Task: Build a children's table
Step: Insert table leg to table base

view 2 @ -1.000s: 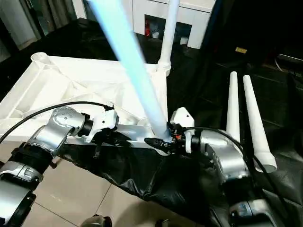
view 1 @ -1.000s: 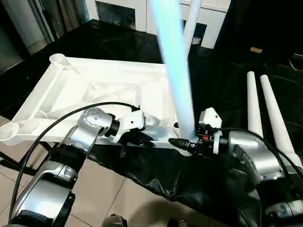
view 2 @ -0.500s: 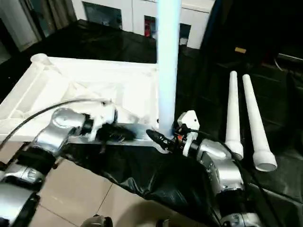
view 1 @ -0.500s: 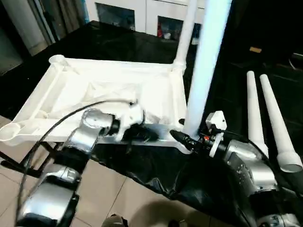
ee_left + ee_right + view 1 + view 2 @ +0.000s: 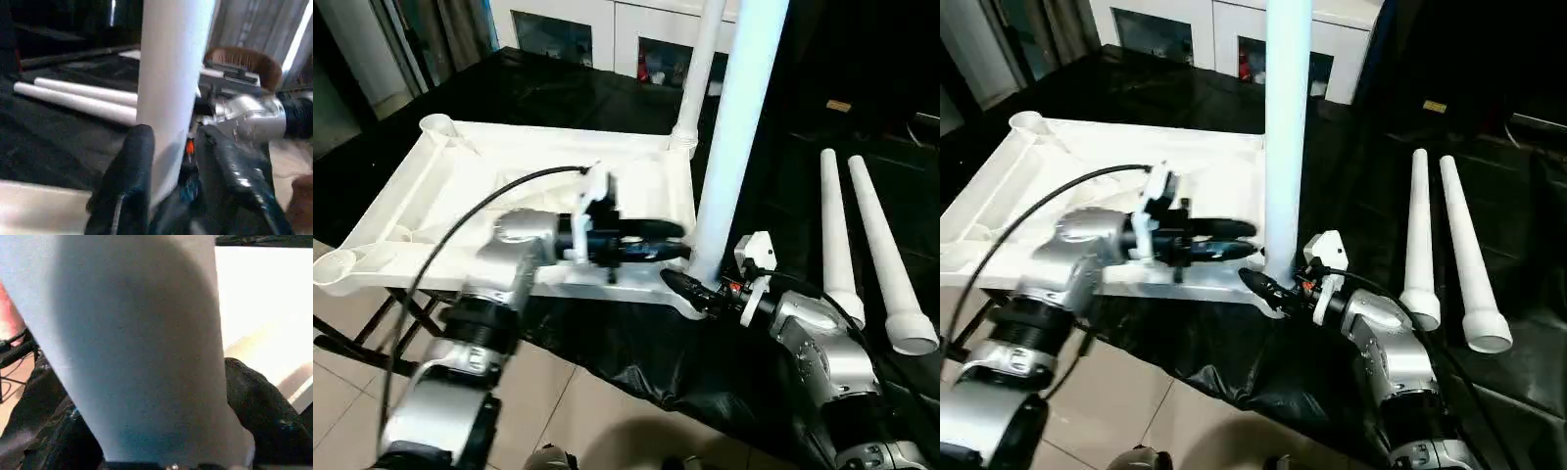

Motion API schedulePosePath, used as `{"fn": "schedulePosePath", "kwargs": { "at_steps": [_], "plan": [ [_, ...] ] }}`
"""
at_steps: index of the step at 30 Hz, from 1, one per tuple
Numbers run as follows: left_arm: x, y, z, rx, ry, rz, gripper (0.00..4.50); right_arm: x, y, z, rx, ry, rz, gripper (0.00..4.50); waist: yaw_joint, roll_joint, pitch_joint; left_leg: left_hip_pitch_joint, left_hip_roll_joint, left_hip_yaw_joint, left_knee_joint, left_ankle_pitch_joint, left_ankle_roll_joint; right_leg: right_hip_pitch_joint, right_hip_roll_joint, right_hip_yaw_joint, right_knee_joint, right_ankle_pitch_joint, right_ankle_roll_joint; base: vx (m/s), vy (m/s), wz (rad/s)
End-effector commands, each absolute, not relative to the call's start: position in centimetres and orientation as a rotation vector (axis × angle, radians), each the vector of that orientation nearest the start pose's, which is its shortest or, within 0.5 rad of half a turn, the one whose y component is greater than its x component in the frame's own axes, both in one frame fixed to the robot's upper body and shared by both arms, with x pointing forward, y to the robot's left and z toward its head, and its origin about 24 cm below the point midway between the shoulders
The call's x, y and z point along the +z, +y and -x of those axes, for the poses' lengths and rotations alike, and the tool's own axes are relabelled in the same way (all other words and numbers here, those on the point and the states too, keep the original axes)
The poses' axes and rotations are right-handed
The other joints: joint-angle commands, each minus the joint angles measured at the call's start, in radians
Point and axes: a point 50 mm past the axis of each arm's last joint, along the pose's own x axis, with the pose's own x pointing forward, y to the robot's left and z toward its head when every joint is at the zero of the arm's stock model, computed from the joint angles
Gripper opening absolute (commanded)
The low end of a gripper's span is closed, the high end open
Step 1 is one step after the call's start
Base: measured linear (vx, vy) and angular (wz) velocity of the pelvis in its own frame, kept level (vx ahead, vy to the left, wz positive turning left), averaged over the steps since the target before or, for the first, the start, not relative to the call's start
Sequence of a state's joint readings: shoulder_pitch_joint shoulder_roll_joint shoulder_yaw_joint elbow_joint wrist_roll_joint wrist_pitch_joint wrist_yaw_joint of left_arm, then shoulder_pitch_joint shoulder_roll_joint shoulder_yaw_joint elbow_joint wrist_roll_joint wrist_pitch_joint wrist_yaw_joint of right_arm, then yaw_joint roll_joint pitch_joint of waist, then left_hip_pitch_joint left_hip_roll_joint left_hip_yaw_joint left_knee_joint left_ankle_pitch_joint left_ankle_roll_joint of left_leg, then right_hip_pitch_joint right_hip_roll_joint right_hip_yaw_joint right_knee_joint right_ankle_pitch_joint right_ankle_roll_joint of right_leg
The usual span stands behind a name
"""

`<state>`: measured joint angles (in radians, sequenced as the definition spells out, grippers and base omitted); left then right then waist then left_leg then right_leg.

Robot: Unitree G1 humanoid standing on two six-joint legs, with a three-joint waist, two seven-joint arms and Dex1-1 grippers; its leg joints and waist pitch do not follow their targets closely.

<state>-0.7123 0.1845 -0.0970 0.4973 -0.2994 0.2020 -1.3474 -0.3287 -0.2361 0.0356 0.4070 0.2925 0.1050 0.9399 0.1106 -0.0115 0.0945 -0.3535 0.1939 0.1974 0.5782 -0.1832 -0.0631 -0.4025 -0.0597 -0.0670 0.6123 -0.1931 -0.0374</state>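
The children's table top (image 5: pixel 489 166) lies upside down, ribbed side up, on black cloth. One white leg (image 5: pixel 697 69) stands in its far right corner socket. A second leg (image 5: pixel 739 117) stands upright at the near right corner, with my right gripper (image 5: pixel 690 287) shut on its base. My left gripper (image 5: pixel 677 240) reaches across the top's near edge to the same leg. In the left wrist view its fingers (image 5: pixel 132 171) stand open just short of the leg (image 5: pixel 171 73). Two loose legs (image 5: pixel 832 225) (image 5: pixel 886 255) lie side by side on the right.
Black cloth (image 5: pixel 636 343) hangs over the near edge of the work surface above a tiled floor (image 5: pixel 558 411). White cabinets (image 5: pixel 607 24) stand behind. A dark frame (image 5: pixel 362 333) shows under the top's near left corner. My left arm's cable (image 5: pixel 499 196) arcs over the top.
The held leg swung from leaning left to upright. My left gripper turned, moved right along the near edge to the leg and opened just short of it. The right gripper kept its hold.
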Motion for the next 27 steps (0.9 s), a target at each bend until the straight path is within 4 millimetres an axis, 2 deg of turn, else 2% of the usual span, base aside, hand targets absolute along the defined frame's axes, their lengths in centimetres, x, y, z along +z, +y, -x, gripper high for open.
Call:
{"fn": "schedulePosePath", "kwargs": {
  "at_steps": [1, 6, 9, 12, 14, 15, 16, 17, 20, 21, 25, 27],
  "plan": [
    [13.4, 7.4, -32.8, -1.554, -0.006, 0.034, 1.87, 3.2, -14.0, -29.1, 0.985, 0.202, -0.138, 2.81, 0.006, -0.003, -0.088, -0.002, 0.042, -0.018, -0.051, -0.100, 0.075, 0.067, -0.091, 0.054, -0.063, -0.083, -0.250, 0.000, 0.000, 0.00],
    [13.4, 5.7, -32.7, -1.574, 0.005, 0.055, 2.45, 3.2, -14.1, -29.2, 0.986, 0.206, -0.133, 2.81, 0.008, -0.002, -0.092, -0.001, 0.041, -0.019, -0.048, -0.090, 0.087, 0.067, -0.088, 0.052, -0.061, -0.067, -0.245, 0.000, 0.000, 0.00],
    [13.7, 4.6, -32.8, -1.573, -0.007, 0.063, 2.70, 3.2, -14.2, -29.2, 0.989, 0.211, -0.129, 2.81, 0.009, -0.002, -0.093, 0.000, 0.041, -0.019, -0.046, -0.089, 0.090, 0.066, -0.088, 0.051, -0.061, -0.061, -0.251, 0.000, 0.000, 0.00],
    [13.8, 3.8, -33.0, -1.545, -0.029, 0.045, 2.89, 3.2, -14.2, -29.2, 0.990, 0.215, -0.128, 2.81, 0.008, -0.004, -0.093, -0.006, 0.040, -0.022, -0.044, -0.088, 0.093, 0.069, -0.088, 0.051, -0.060, -0.060, -0.251, 0.000, 0.000, 0.00],
    [13.9, 3.7, -33.0, -1.537, -0.035, 0.043, 3.02, 3.1, -14.2, -29.2, 0.990, 0.215, -0.128, 2.81, 0.008, -0.006, -0.093, -0.005, 0.039, -0.021, -0.043, -0.093, 0.094, 0.070, -0.089, 0.051, -0.061, -0.066, -0.249, 0.000, 0.000, 0.00],
    [14.0, 3.4, -33.1, -1.528, -0.032, 0.055, 3.12, 3.1, -14.2, -29.2, 0.990, 0.217, -0.128, 2.81, 0.010, -0.001, -0.094, -0.004, 0.039, -0.022, -0.043, -0.091, 0.095, 0.070, -0.090, 0.051, -0.061, -0.068, -0.247, 0.000, 0.000, 0.00],
    [14.1, 3.0, -33.1, -1.528, -0.034, 0.066, 2.82, 3.1, -14.2, -29.2, 0.987, 0.218, -0.129, 2.81, 0.009, -0.004, -0.094, -0.004, 0.038, -0.020, -0.041, -0.091, 0.097, 0.069, -0.088, 0.051, -0.062, -0.063, -0.248, 0.000, 0.000, 0.00],
    [14.1, 2.8, -33.1, -1.527, -0.024, 0.071, 2.72, 3.1, -14.3, -29.1, 0.986, 0.218, -0.129, 2.81, 0.009, -0.005, -0.094, -0.005, 0.038, -0.021, -0.042, -0.089, 0.097, 0.070, -0.088, 0.051, -0.061, -0.061, -0.248, 0.000, 0.000, 0.00],
    [14.0, 2.4, -33.1, -1.536, -0.001, 0.069, 2.71, 3.1, -14.4, -29.1, 0.980, 0.217, -0.131, 2.81, 0.010, -0.007, -0.096, -0.007, 0.036, -0.022, -0.040, -0.075, 0.108, 0.072, -0.088, 0.050, -0.060, -0.052, -0.246, 0.000, 0.000, 0.00],
    [13.9, 2.3, -33.1, -1.527, 0.006, 0.056, 2.37, 3.1, -14.4, -29.1, 0.978, 0.217, -0.133, 2.81, 0.009, -0.002, -0.098, -0.007, 0.036, -0.022, -0.039, -0.071, 0.113, 0.071, -0.086, 0.050, -0.059, -0.045, -0.244, 0.000, 0.000, 0.00],
    [13.5, 2.0, -33.7, -1.467, 0.041, 0.014, 2.23, 3.1, -14.5, -29.1, 0.972, 0.214, -0.135, 2.81, 0.011, 0.000, -0.100, -0.004, 0.036, -0.022, -0.037, -0.077, 0.119, 0.070, -0.085, 0.048, -0.062, -0.056, -0.238, 0.000, 0.000, 0.00],
    [12.9, 1.7, -33.9, -1.441, 0.087, -0.042, 1.98, 3.2, -14.6, -29.1, 0.967, 0.211, -0.136, 2.80, 0.012, -0.001, -0.099, -0.004, 0.038, -0.024, -0.039, -0.083, 0.113, 0.069, -0.087, 0.047, -0.063, -0.078, -0.236, 0.000, 0.000, 0.00]
  ]
}}
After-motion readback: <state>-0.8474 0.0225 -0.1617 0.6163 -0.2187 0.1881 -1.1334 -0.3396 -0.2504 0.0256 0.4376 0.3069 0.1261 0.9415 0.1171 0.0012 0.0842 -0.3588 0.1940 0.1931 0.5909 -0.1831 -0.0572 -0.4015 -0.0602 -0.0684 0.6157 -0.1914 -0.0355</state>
